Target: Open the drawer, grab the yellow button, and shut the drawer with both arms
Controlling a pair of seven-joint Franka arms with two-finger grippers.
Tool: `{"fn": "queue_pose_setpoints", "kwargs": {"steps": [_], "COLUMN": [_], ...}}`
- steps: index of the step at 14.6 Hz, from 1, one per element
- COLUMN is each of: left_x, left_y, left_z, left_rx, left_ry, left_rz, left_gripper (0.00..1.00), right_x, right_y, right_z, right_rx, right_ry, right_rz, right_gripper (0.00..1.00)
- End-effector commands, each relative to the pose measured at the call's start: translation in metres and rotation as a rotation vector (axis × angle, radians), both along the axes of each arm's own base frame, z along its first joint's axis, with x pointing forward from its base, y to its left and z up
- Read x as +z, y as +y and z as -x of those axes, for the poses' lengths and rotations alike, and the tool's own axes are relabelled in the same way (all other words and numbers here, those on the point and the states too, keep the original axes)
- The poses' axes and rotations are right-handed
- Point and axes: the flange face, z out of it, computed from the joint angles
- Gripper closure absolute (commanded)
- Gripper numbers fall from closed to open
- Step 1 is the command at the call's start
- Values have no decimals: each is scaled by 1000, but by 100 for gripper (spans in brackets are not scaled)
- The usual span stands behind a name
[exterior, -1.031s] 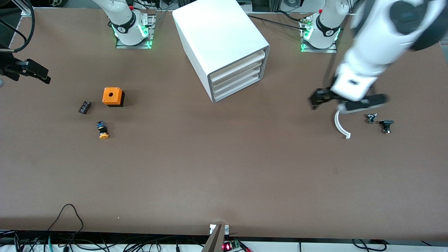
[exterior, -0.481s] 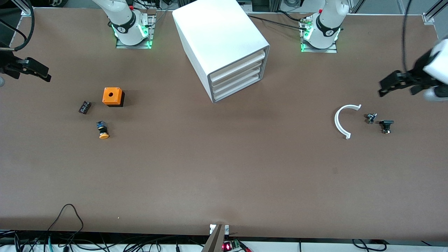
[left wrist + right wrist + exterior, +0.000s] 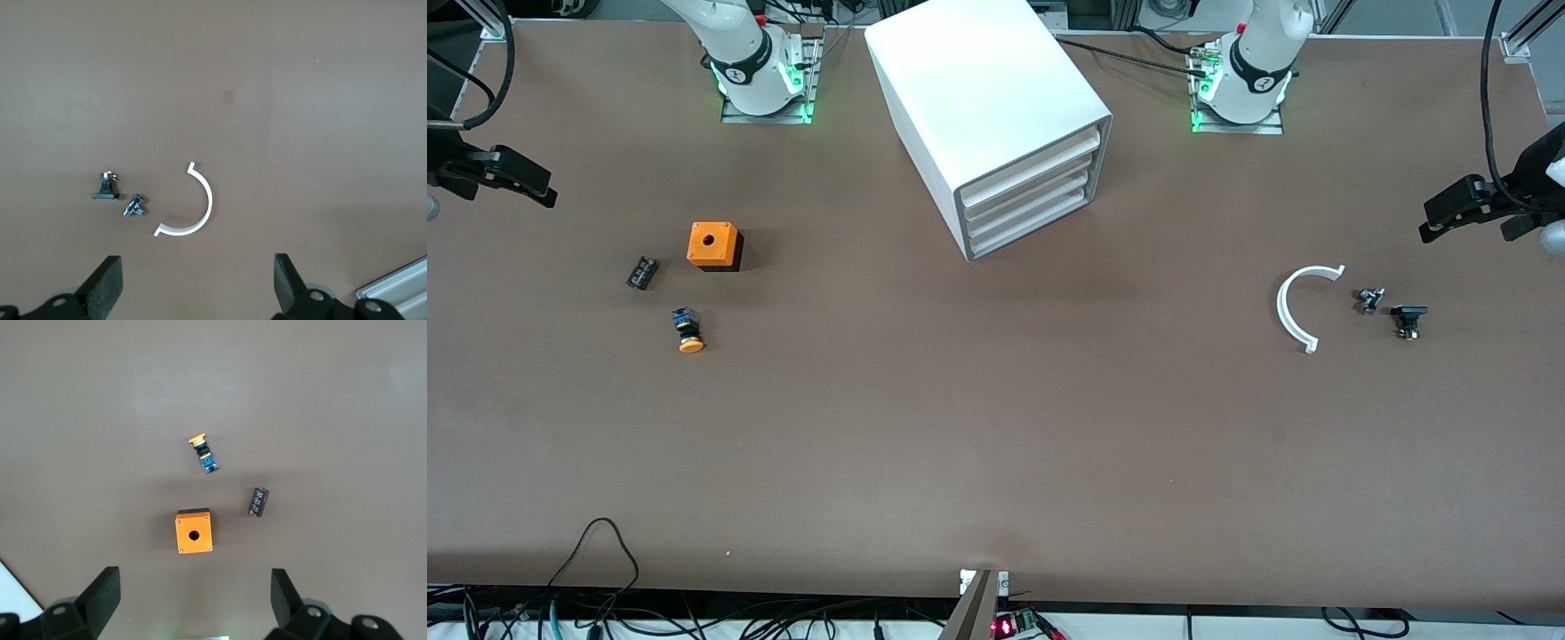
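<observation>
Both grippers hang spread and bare: left gripper (image 3: 1472, 209) and right gripper (image 3: 503, 178) over opposite table (image 3: 996, 444) ends | yellow button (image 3: 689, 336) out near right arm's end; drawer unit (image 3: 1032, 191) shut | reads finished or reset; no move due | drawer insides hidden; arms cropped

The white drawer unit (image 3: 996, 124) stands with all its drawers shut. The yellow button (image 3: 688, 331) lies on its side, nearer the front camera than the orange box (image 3: 713, 245).
</observation>
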Motion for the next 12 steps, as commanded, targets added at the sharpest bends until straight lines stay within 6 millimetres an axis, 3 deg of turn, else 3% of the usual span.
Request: {"fn": "queue_pose_setpoints", "kwargs": {"steps": [1, 12], "left_x": [4, 10], "left_y": [5, 7], "left_z": [3, 2], "left_rx": [-13, -12], "left_ry": [20, 8], "left_rz": [-17, -16], "left_gripper": [0, 0], "right_x": [8, 7], "right_y": [0, -7], "right_z": [2, 2], "right_rx": [6, -8], "right_ry": [0, 2], "right_rz": [-14, -13], "right_gripper": [0, 0]}}
